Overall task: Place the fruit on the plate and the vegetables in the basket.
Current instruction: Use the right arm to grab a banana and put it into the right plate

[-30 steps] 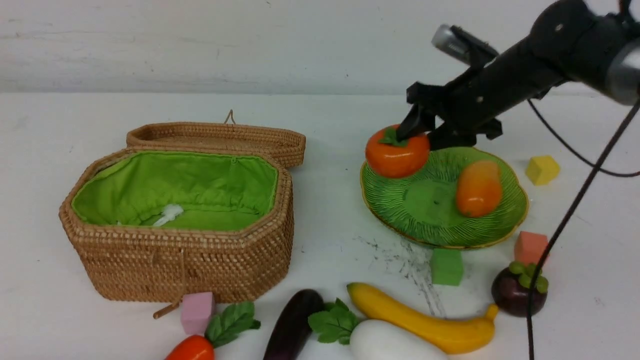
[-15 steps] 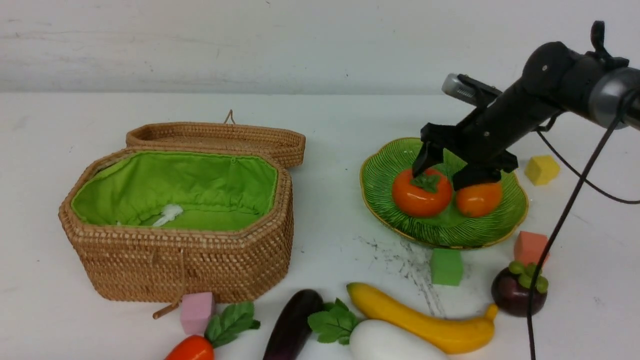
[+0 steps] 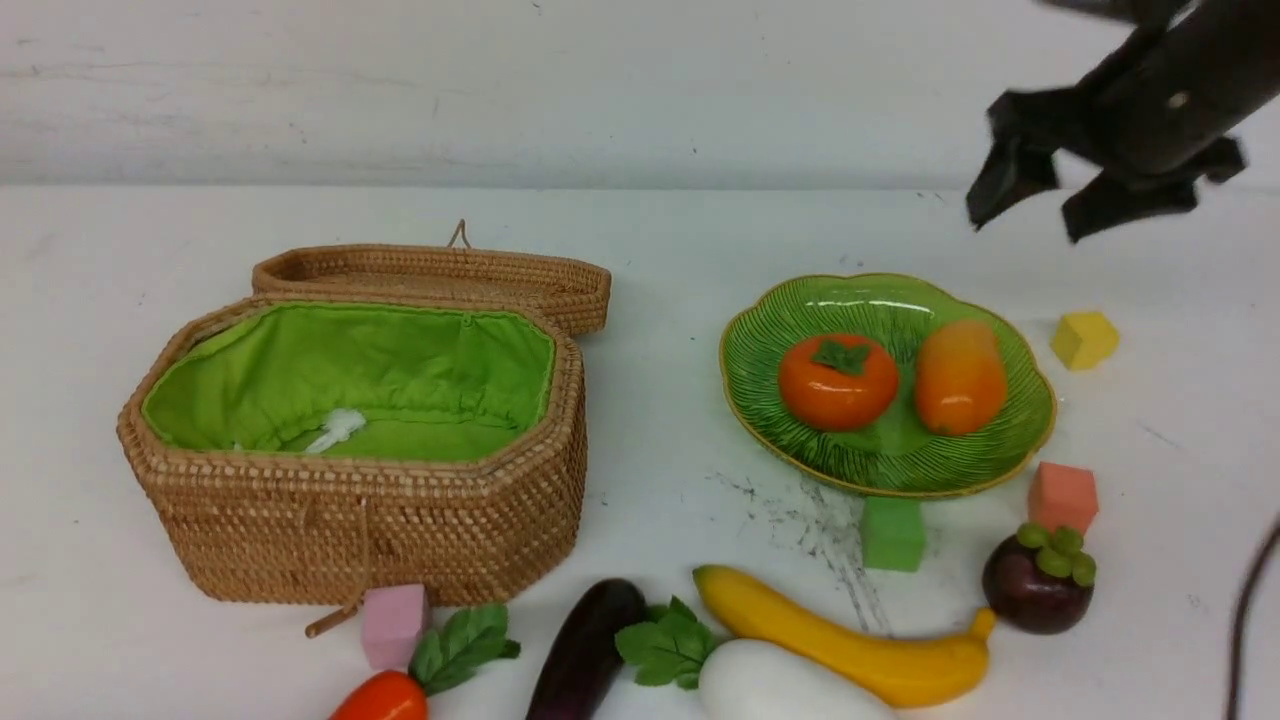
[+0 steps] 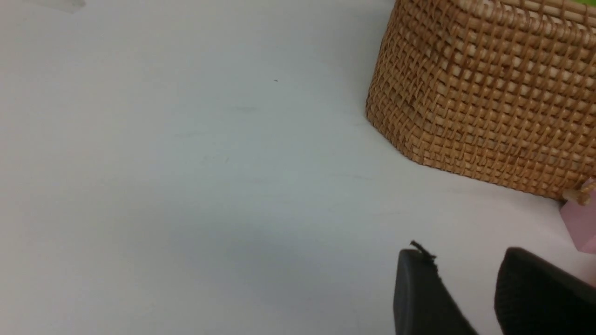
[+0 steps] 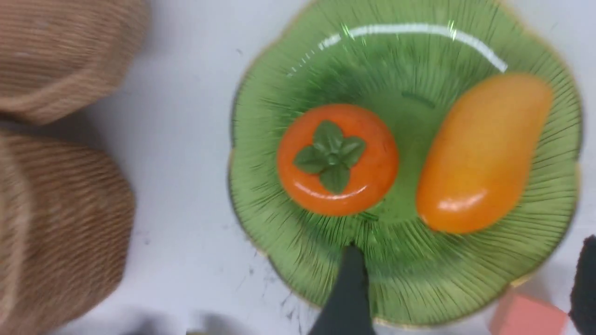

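Now released: the persimmon, which a second ago hung pinched in my right end effector over the far-left rim of the plate, sits upright on the plate just left of the mango. My right end effector has lifted away to the far right, spread and empty. My left end effector hovers low over the bench in front of the basket, its tips parted with nothing between them.

Meaning for the task: two of four fruits are placed, and no vegetable yet.

Count.
- Fruit, four: two on the plate; the banana and the mangosteen lie on the bench, near of the plate.
- Vegetables, three: the carrot, the eggplant and the radish, all along the near edge, none in the basket.
- Basket, one, on the left, its lid folded back.
- Plate, one.
- Foam cubes, four: pink, green, coral, yellow.
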